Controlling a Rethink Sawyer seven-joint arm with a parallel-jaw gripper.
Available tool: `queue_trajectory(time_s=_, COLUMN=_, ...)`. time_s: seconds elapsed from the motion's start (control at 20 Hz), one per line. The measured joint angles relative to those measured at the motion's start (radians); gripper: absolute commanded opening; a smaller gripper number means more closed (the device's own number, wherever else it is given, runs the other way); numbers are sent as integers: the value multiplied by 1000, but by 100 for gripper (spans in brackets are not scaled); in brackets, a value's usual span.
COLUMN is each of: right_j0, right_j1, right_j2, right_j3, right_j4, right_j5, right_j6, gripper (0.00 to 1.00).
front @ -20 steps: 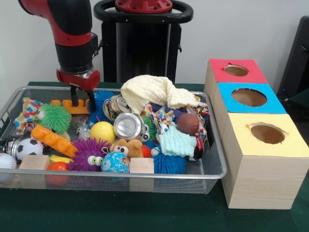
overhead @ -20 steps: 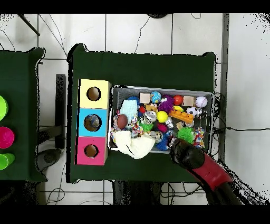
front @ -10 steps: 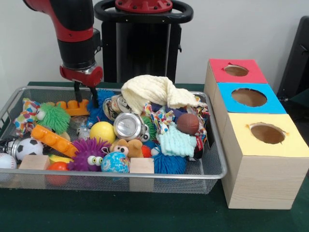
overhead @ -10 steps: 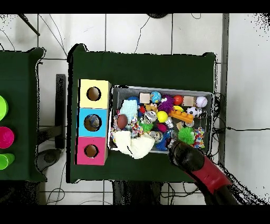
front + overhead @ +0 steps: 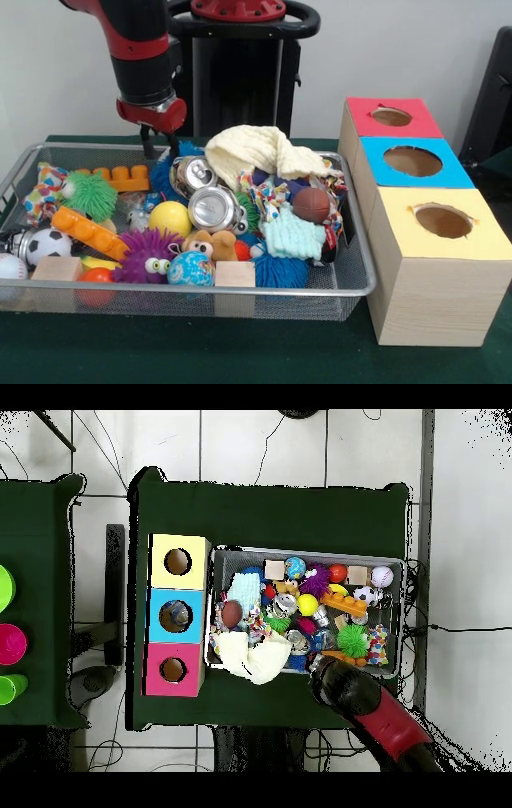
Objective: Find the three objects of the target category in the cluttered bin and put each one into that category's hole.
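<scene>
My gripper (image 5: 159,147) hangs open with nothing between its fingers, over the far side of the wire mesh bin (image 5: 240,290). It is just above a blue fuzzy toy and left of a crushed silver can (image 5: 192,172). A second can (image 5: 214,208) lies mid-bin. An orange toothed brick (image 5: 118,177) sits below and left of the gripper. Balls lie around: a yellow ball (image 5: 170,218), soccer ball (image 5: 46,245), globe ball (image 5: 190,269) and brown ball (image 5: 311,204). In the overhead view the arm (image 5: 345,687) hides the gripper at the bin's (image 5: 402,614) lower edge.
Three wooden boxes with round holes stand beside the bin: red (image 5: 391,117), blue (image 5: 413,161), yellow (image 5: 442,221). A cream cloth (image 5: 252,152) is heaped at the bin's far side. Wooden blocks (image 5: 234,274), spiky toys and a purple fuzzy toy (image 5: 148,254) fill the bin.
The gripper has moved right in the front view and risen a little, leaving the orange brick and ending beside the upper can. The upper can has turned and the cream cloth has shifted slightly.
</scene>
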Motion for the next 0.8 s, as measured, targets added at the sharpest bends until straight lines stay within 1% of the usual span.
queue_trajectory(time_s=0.35, right_j0=-8, right_j1=-5, right_j2=27, right_j3=21, right_j4=10, right_j5=0, right_j6=0, gripper=100)
queue_trajectory(time_s=0.65, right_j0=-30, right_j1=-4, right_j2=52, right_j3=32, right_j4=10, right_j5=0, right_j6=0, gripper=100)
queue_trajectory(time_s=0.7, right_j0=-33, right_j1=-4, right_j2=53, right_j3=35, right_j4=10, right_j5=0, right_j6=0, gripper=0)
queue_trajectory(time_s=0.8, right_j0=-34, right_j1=-3, right_j2=52, right_j3=37, right_j4=10, right_j5=0, right_j6=0, gripper=0)
